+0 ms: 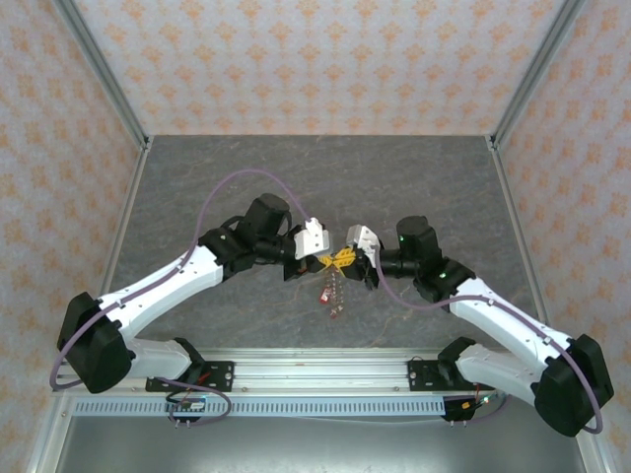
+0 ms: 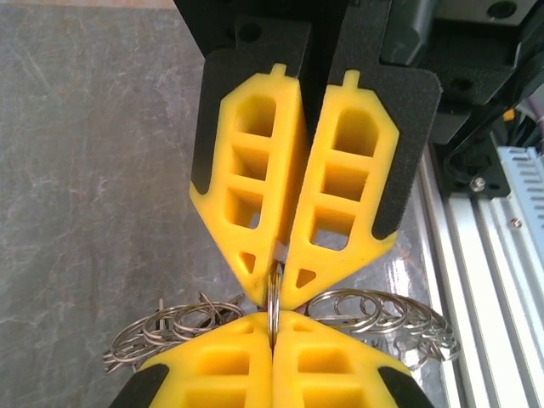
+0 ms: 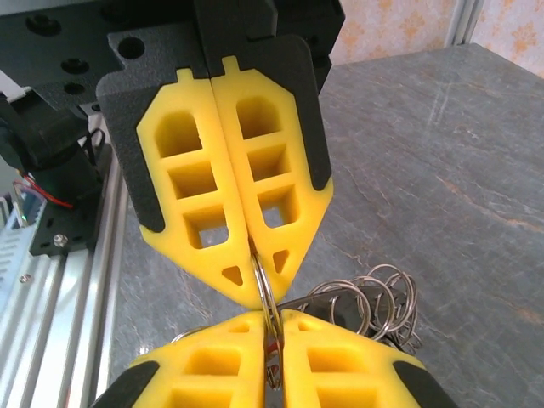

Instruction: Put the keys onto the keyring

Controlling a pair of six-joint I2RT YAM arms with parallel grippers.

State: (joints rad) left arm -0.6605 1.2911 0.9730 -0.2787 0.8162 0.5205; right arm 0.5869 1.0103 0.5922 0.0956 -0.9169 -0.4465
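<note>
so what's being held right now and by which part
The keyring, pinched edge-on at its rim from opposite sides, between the jaws of the left gripper and of the right gripper.

The surface [image 1: 246, 177] is a dark grey slab with pale marbled veining, matte and lightly scuffed. Along its near edge runs a silvery metal rail [image 1: 325, 372] carrying two black arm mounts [image 1: 192, 375]. Over the middle show the keys [image 1: 332, 293], one red-tagged, and a loose bunch of wire rings [image 2: 170, 327]. These hang well above the surface.
</note>
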